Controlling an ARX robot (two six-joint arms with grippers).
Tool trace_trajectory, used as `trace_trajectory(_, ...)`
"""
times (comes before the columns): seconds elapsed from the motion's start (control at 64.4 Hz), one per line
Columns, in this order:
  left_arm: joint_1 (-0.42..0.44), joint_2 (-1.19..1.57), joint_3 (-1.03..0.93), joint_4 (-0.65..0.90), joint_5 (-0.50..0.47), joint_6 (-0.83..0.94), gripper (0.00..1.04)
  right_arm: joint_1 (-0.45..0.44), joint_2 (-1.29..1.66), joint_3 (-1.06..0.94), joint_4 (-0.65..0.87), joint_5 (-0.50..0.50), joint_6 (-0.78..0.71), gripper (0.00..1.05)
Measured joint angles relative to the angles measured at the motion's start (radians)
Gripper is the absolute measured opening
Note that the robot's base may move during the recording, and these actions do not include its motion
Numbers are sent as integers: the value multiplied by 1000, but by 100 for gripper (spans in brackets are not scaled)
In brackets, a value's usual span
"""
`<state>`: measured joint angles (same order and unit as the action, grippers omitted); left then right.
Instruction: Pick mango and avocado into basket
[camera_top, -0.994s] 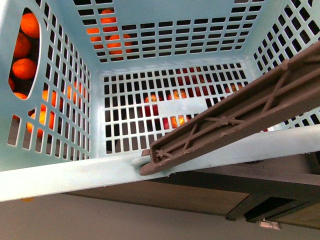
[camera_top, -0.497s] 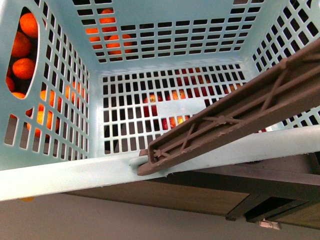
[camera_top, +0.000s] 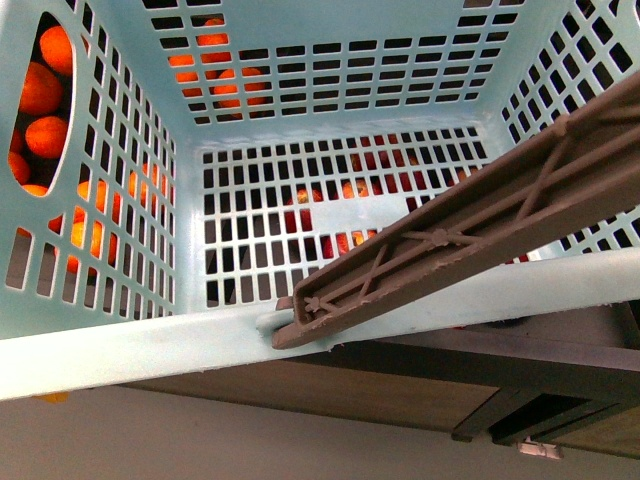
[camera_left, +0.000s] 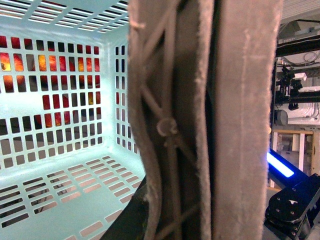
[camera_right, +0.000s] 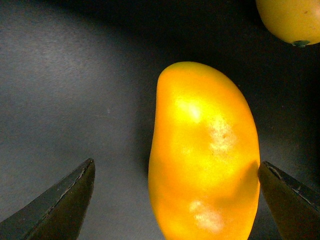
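Your right hand (camera_right: 176, 164) is straddling the mango (camera_right: 202, 150), fingers apart, on the dark tabletop (camera_right: 60, 75). The basket (camera_top: 120, 350) is filling the front view, its handle (camera_top: 450, 240) pointing to 2 o'clock. I cannot tell your left hand's (camera_left: 131, 216) state.

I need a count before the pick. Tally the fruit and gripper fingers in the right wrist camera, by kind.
Mango: 1
Other yellow fruit, cut off by the frame edge: 1
Gripper fingers: 2
Total: 4

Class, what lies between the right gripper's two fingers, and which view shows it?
The mango lies between the open right gripper's fingers, seen in the right wrist view.
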<state>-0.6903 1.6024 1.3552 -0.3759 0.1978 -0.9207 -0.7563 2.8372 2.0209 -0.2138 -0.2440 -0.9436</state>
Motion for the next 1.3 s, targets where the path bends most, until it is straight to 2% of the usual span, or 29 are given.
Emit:
trace_trajectory(0.683,0,0,0,0,0,0,14,-12,181,288,-146,16,32,96)
trace_trajectory(0.854,0,0,0,0,1,0,14,-26,184,296,-148,14,39,77)
trace_trajectory(0.916,0,0,0,0,1,0,14,-31,184,286,-139,11,45,69)
trace_trajectory(1.01,0,0,0,0,1,0,14,-37,171,255,-108,-5,67,64)
trace_trajectory(1.118,0,0,0,0,0,0,14,-40,137,187,-53,-23,103,64)
trace_trajectory(1.305,0,0,0,0,0,0,14,-45,-50,-101,144,-172,243,63)
